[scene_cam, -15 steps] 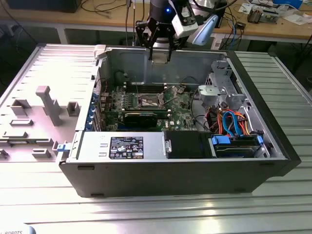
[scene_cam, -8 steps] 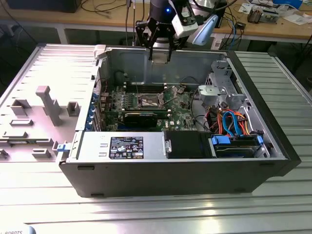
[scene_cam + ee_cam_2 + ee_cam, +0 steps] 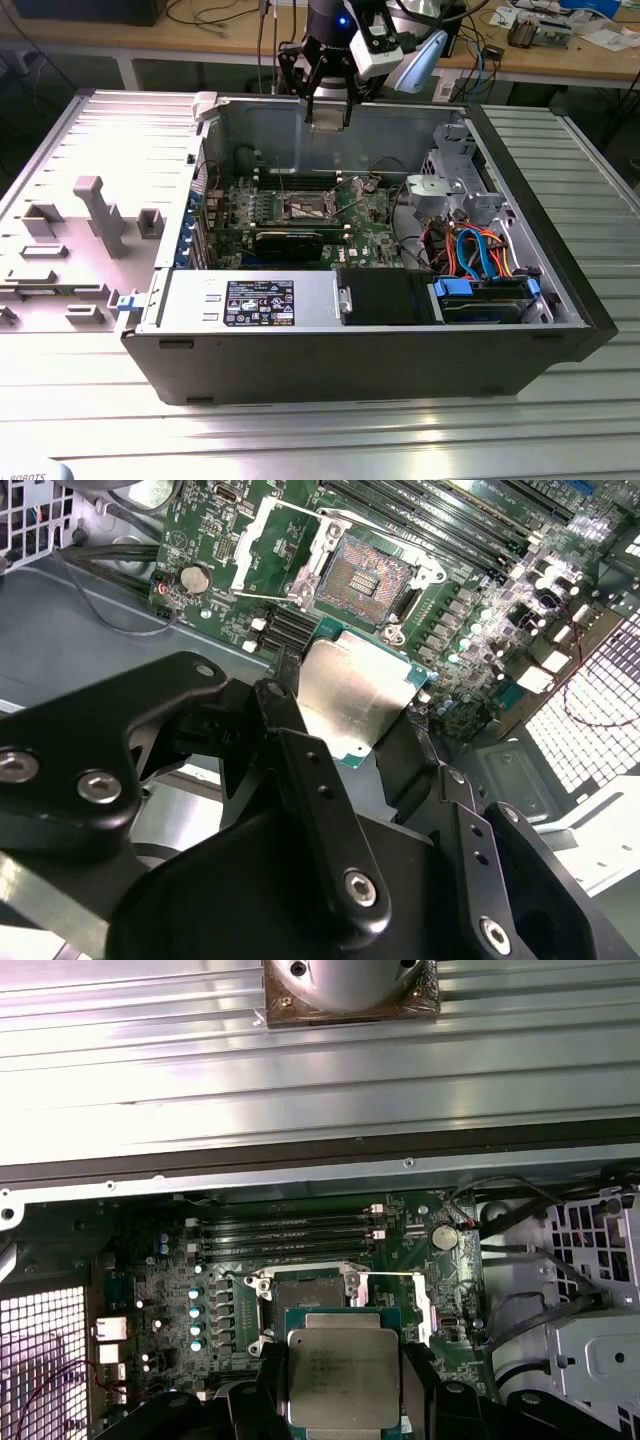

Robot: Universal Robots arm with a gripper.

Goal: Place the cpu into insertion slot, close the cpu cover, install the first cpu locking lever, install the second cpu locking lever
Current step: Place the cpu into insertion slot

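Motherboard (image 3: 170, 1260) below, cpu (image 3: 343, 1365) within claw (image 3: 345, 1390)

An electronics lab or workshop: ribbed metal worktop (image 3: 300, 440) carrying an opened computer case (image 3: 350, 352), wooden benches (image 3: 570, 62) behind strewn with cables (image 3: 215, 18)

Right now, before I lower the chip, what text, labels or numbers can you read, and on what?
Nothing can be quoted.
On the silver power supply box, a black-and-white label: too small to read.
The silver-grey square cpu: faintly etched on top, blurred.
The green circuit board: printed in white, too small.
The cut-off print at the exterior view's bottom left corner: unreadable.
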